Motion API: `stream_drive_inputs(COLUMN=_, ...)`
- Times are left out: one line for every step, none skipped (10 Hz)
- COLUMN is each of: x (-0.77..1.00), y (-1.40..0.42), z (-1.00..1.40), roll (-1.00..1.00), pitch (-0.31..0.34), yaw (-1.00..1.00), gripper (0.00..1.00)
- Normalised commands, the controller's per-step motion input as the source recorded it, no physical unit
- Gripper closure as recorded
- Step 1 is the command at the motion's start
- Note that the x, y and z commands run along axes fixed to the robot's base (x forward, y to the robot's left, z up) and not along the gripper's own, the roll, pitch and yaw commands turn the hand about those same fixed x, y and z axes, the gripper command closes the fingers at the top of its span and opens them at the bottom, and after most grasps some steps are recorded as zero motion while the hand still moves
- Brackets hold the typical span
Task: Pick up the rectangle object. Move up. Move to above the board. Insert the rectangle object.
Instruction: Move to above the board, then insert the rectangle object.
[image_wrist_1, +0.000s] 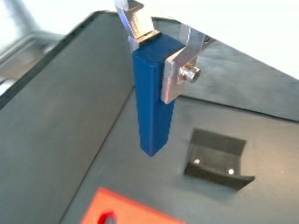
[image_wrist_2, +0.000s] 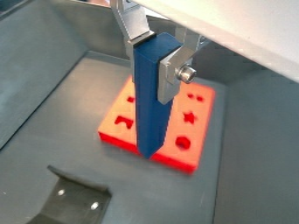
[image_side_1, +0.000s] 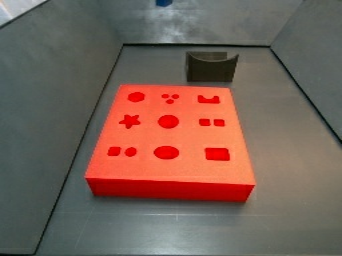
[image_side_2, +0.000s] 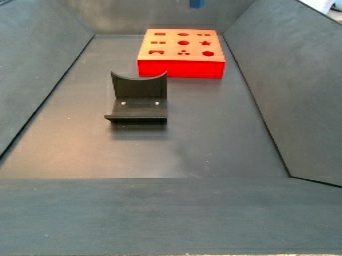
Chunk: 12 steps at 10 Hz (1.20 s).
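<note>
The rectangle object (image_wrist_1: 152, 101) is a slim blue bar hanging upright from my gripper (image_wrist_1: 160, 54), which is shut on its upper end with a silver finger on each side. In a wrist view the same bar (image_wrist_2: 151, 96) hangs from the gripper (image_wrist_2: 163, 54) high over the red-orange board (image_wrist_2: 170, 128), its lower end over the board's near edge. Only a corner of the board (image_wrist_1: 128, 210) shows in a wrist view. In both side views just the bar's blue tip (image_side_1: 164, 3) (image_side_2: 197, 3) peeks in at the upper edge, far above the board (image_side_1: 187, 138) (image_side_2: 183, 64).
The dark fixture (image_side_1: 210, 66) (image_side_2: 136, 98) stands on the grey floor a short way off one end of the board, also seen as the fixture (image_wrist_1: 219, 157) (image_wrist_2: 73, 197) in both wrist views. Sloping grey walls enclose the floor.
</note>
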Motion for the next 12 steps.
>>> stream_drive_inputs(x=0.03, y=-1.0, z=0.0, roll=0.05, pitch=0.076, yaw=1.0, gripper=1.0)
stream_drive_inputs(x=0.04, y=-1.0, z=0.0, roll=0.04, pitch=0.086, yaw=1.0, gripper=1.0)
stream_drive_inputs(x=0.06, y=-1.0, z=0.01, roll=0.07, pitch=0.124, yaw=1.0, gripper=1.0)
stream_drive_inputs(x=0.07, y=-1.0, z=0.01, roll=0.07, pitch=0.131, yaw=0.85, gripper=1.0)
stream_drive_inputs(x=0.11, y=-1.0, z=0.02, roll=0.06, pitch=0.136, yaw=0.49, gripper=1.0)
stream_drive_inputs(x=0.12, y=-0.97, z=0.03, roll=0.07, pitch=0.134, yaw=0.3, gripper=1.0)
stream_drive_inputs(x=0.11, y=-0.57, z=0.02, roll=0.08, pitch=0.129, yaw=0.13, gripper=1.0)
stream_drive_inputs(x=0.11, y=-0.34, z=0.02, roll=0.08, pitch=0.12, yaw=0.06, gripper=1.0)
stream_drive_inputs(x=0.08, y=-0.18, z=0.02, roll=0.08, pitch=0.107, yaw=0.04, gripper=1.0)
stream_drive_inputs(x=0.0, y=-0.02, z=0.0, roll=0.0, pitch=0.0, yaw=0.0, gripper=1.0)
stream_drive_inputs(x=0.0, y=-0.06, z=0.0, roll=-0.01, pitch=0.0, yaw=-0.05, gripper=1.0)
stream_drive_inputs(x=0.08, y=-0.31, z=-0.02, roll=0.0, pitch=0.0, yaw=-0.27, gripper=1.0)
